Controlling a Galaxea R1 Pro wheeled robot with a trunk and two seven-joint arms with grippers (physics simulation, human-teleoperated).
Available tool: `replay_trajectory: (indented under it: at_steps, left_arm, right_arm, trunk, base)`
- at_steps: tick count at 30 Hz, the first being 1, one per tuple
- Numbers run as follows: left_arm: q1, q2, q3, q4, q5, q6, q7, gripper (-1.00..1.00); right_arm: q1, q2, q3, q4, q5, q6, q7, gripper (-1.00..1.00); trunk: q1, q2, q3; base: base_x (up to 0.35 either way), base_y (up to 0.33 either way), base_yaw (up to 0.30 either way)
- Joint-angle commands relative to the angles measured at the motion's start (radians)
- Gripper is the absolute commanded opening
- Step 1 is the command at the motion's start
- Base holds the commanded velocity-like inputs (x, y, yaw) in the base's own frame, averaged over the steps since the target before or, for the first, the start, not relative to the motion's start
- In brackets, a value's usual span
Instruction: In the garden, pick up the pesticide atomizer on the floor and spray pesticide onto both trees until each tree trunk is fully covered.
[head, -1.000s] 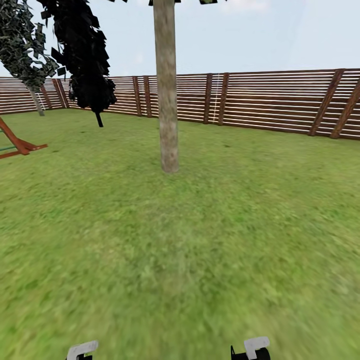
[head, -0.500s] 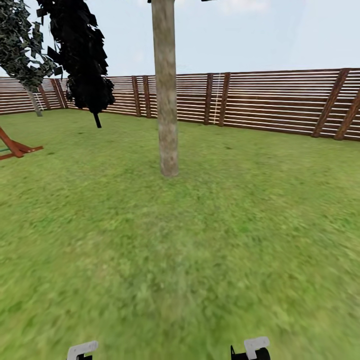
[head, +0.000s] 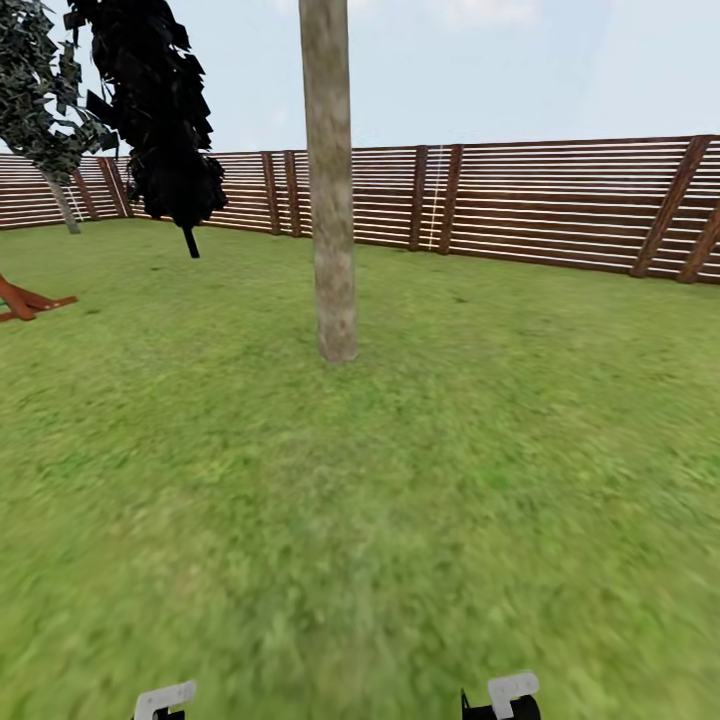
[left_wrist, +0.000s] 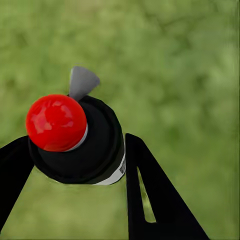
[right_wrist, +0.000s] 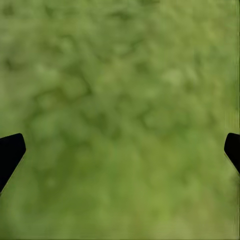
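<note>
Grey-brown tree trunk loomed slightly nearer than a second before as the base advanced over the floor, left tool pinching the pesticide atomizer, right tool spread empty; spraying range judged close.

Trunk: mottled grey-brown and pale beige. Grass: blurry green. Fence: brown slats, pale gaps. Leafy tree: near-black. Atomizer: black body, red cap, grey nozzle. Left fingers: black.
</note>
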Motion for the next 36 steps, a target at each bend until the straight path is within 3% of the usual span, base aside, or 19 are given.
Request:
replay_trajectory:
  at_steps: [1, 36]
  left_arm:
    - [-0.001, 0.000, 0.002, 0.001, -0.005, -0.004, 0.003, -1.00]
    - [-0.001, 0.000, 0.002, 0.000, -0.004, -0.004, 0.003, -1.00]
  right_arm:
    - [-0.001, 0.000, 0.008, 0.001, 0.006, 0.000, -0.010, 1.00]
    - [-0.001, 0.000, 0.006, 0.000, 0.003, -0.003, -0.016, 1.00]
  trunk:
    - [0.000, 0.000, -0.001]
    - [0.000, 0.000, -0.001]
  base:
    - [0.340, 0.000, 0.000]
    - [0.340, 0.000, 0.000]
